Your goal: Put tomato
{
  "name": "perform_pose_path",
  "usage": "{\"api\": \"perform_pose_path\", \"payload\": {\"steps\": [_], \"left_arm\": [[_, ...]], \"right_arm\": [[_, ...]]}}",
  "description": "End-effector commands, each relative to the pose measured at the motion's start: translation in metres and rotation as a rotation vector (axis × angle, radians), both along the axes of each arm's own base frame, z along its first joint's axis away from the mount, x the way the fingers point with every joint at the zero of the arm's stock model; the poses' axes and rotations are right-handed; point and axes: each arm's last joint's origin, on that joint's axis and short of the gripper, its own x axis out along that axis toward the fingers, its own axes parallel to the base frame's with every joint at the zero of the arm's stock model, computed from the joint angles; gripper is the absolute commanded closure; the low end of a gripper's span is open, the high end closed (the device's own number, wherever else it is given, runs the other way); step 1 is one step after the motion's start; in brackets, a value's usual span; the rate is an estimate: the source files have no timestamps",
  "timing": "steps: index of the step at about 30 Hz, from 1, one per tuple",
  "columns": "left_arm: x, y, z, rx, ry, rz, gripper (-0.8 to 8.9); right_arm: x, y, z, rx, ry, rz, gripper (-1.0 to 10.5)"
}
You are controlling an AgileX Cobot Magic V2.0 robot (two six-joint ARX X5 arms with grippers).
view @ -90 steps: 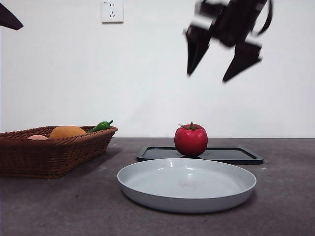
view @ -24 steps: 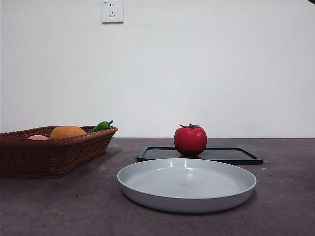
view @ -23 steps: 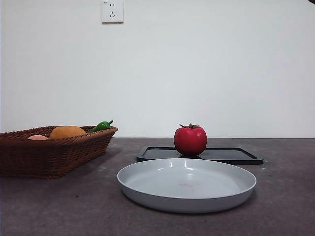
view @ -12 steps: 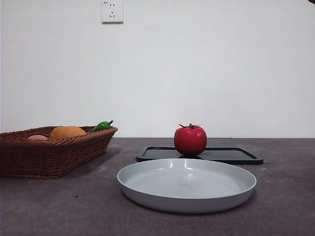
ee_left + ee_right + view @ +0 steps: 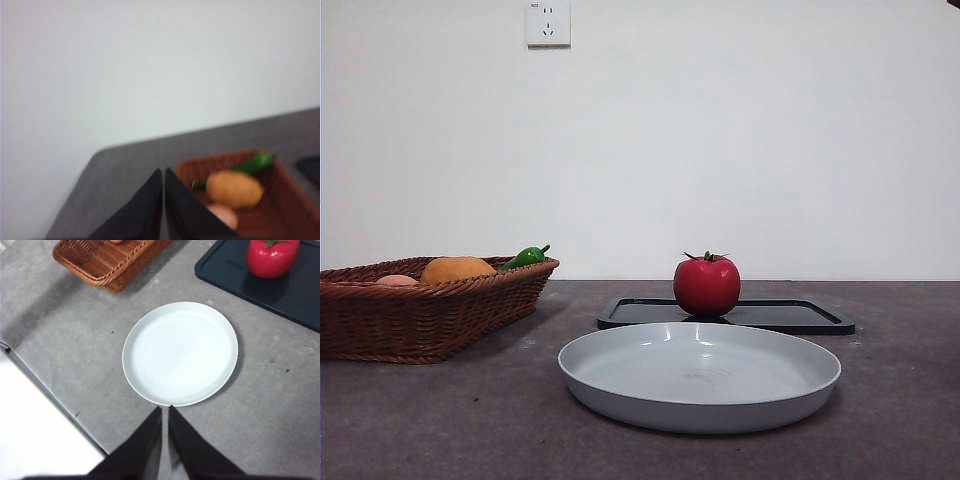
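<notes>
The red tomato [image 5: 707,285] with a green stem stands upright on the black tray [image 5: 800,316], behind the grey plate [image 5: 620,380]. In the right wrist view the tomato [image 5: 272,257] sits on the tray [image 5: 300,295] far from my right gripper [image 5: 165,412], which is shut, empty and high above the table near the plate [image 5: 180,352]. My left gripper [image 5: 163,175] is shut and empty, raised above the near end of the wicker basket [image 5: 280,210]. Neither gripper shows in the front view.
The wicker basket [image 5: 420,315] at the left holds an orange round fruit [image 5: 457,268], a green pepper [image 5: 526,256] and a pinkish fruit [image 5: 396,280]. A wall socket [image 5: 548,22] is on the white wall. The table's edge [image 5: 60,405] runs close to the plate.
The open gripper that hung high above the tomato 3.7 s ago has left the front view, as has the black tip at the top left. Nothing on the table has moved in the last second, but my left gripper is moving.
</notes>
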Motion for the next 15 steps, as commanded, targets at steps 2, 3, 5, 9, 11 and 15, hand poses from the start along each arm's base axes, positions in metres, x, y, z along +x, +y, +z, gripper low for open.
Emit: {"api": "perform_pose_path", "payload": {"steps": [2, 3, 5, 9, 11, 15], "left_arm": [[0.001, 0.002, -0.032, 0.008, 0.03, 0.032, 8.06], [0.002, 0.002, -0.039, 0.007, 0.041, 0.033, 8.06], [0.002, 0.002, -0.054, -0.005, 0.064, 0.032, 8.06], [0.001, 0.002, -0.073, -0.02, 0.11, 0.033, 8.06], [0.001, 0.002, -0.08, -0.02, 0.128, 0.034, 8.06], [0.001, 0.002, -0.092, -0.022, 0.158, 0.034, 8.06]], "right_arm": [[0.001, 0.001, 0.003, 0.011, -0.008, 0.003, 9.3], [0.001, 0.001, 0.003, 0.011, -0.008, 0.003, 9.3], [0.001, 0.001, 0.003, 0.011, -0.008, 0.003, 9.3], [0.001, 0.001, 0.003, 0.011, -0.008, 0.003, 9.3], [0.001, 0.001, 0.003, 0.011, -0.008, 0.003, 9.3], [0.001, 0.001, 0.003, 0.011, -0.008, 0.003, 9.3]]}}
